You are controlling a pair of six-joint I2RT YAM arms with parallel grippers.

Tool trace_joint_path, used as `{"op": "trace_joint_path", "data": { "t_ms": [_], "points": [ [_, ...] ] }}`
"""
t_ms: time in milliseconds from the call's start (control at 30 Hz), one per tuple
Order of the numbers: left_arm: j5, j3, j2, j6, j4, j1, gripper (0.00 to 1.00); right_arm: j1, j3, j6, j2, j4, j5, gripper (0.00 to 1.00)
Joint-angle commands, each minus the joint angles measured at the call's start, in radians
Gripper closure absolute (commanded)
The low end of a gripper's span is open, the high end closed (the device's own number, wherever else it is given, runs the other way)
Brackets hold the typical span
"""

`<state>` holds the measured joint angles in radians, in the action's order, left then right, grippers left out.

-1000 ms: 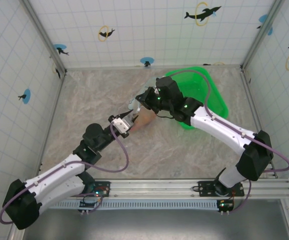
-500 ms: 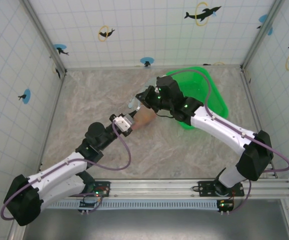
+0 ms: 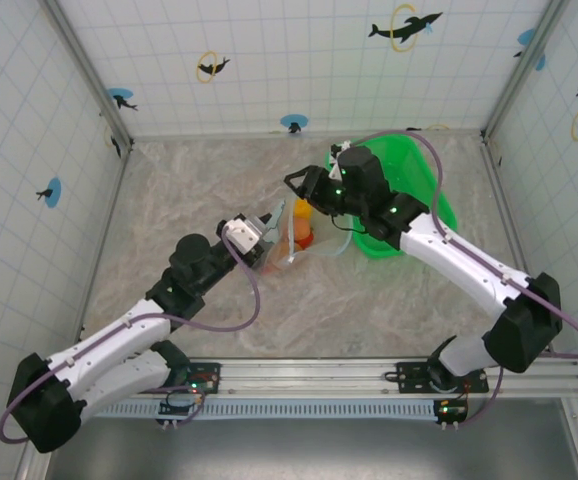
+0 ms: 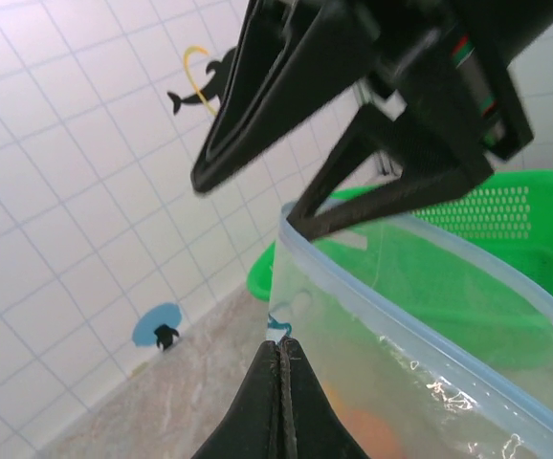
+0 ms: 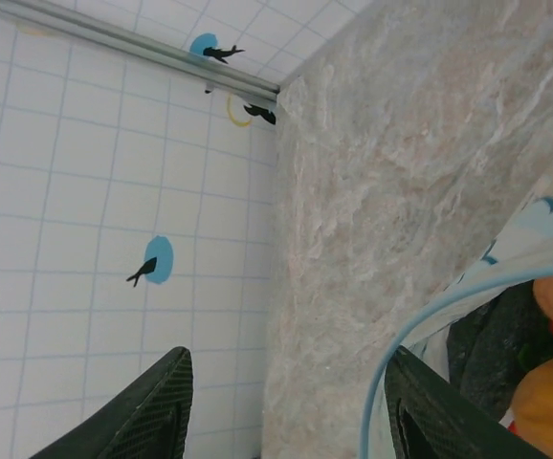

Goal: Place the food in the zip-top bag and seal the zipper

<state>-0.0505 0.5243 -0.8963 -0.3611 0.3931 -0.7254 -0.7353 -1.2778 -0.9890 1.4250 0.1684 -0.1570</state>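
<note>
- Left gripper (image 4: 279,346): fingers pressed together, tips at the side of the zip-top bag (image 3: 287,255), clear of its rim.
- Right gripper (image 5: 286,382): fingers spread wide, gripping nothing; in the left wrist view one fingertip sits at the bag's rim.
- Zipper (image 4: 353,295): light blue strip, its two sides apart, mouth gaping.
- Zip-top bag: clear, pale blue cartoon print, no lettering legible; just beside the green basket (image 3: 416,172), on its side toward the left arm, over the marbled table (image 3: 199,190).
- Food (image 3: 302,225): orange and yellow rounded pieces and a dark piece, inside the bag, near the basket.
- Dolphin sticker (image 4: 200,86): black, in a yellow ring, on the tiled wall beyond the basket.
</note>
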Motion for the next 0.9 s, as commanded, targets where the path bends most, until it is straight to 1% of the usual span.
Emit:
{"op": "trace_joint_path", "data": {
  "t_ms": [0, 67, 100, 167, 233, 300, 333, 433, 533, 600, 667, 767, 867],
  "points": [
    [-0.022, 0.001, 0.047, 0.082, -0.062, 0.006, 1.00, 0.009, 0.054, 0.243, -0.081, 0.041, -0.024, 0.44],
    [-0.106, -0.004, 0.080, 0.088, -0.110, 0.006, 1.00, 0.023, 0.086, 0.290, -0.113, 0.076, -0.092, 0.41],
    [-0.135, -0.007, 0.093, 0.093, -0.140, 0.006, 1.00, 0.027, 0.106, 0.308, -0.133, 0.086, -0.120, 0.39],
    [-0.179, -0.020, 0.124, 0.109, -0.184, 0.005, 0.99, 0.025, 0.138, 0.330, -0.167, 0.094, -0.166, 0.39],
    [-0.203, -0.055, 0.173, 0.102, -0.202, 0.004, 0.89, 0.021, 0.154, 0.332, -0.194, 0.113, -0.169, 0.39],
    [-0.216, -0.096, 0.230, 0.058, -0.226, -0.001, 0.72, 0.016, 0.188, 0.315, -0.221, 0.103, -0.172, 0.39],
    [-0.217, -0.110, 0.251, 0.034, -0.244, -0.004, 0.68, 0.016, 0.206, 0.298, -0.227, 0.091, -0.177, 0.39],
    [-0.229, -0.133, 0.287, -0.034, -0.312, -0.016, 0.58, 0.007, 0.266, 0.227, -0.234, 0.013, -0.198, 0.42],
    [-0.213, -0.131, 0.297, -0.043, -0.353, -0.060, 0.50, 0.003, 0.286, 0.178, -0.222, -0.037, -0.189, 0.45],
    [-0.168, -0.135, 0.293, -0.068, -0.360, -0.119, 0.48, 0.010, 0.294, 0.145, -0.216, -0.066, -0.176, 0.48],
    [-0.043, -0.139, 0.274, -0.128, -0.372, -0.223, 0.48, 0.032, 0.312, 0.093, -0.211, -0.126, -0.190, 0.51],
    [0.130, -0.154, 0.221, -0.223, -0.381, -0.377, 0.46, 0.061, 0.336, 0.016, -0.204, -0.190, -0.196, 0.59],
    [0.217, -0.163, 0.159, -0.270, -0.357, -0.461, 0.45, 0.075, 0.325, -0.007, -0.190, -0.207, -0.200, 0.63]
  ]
}}
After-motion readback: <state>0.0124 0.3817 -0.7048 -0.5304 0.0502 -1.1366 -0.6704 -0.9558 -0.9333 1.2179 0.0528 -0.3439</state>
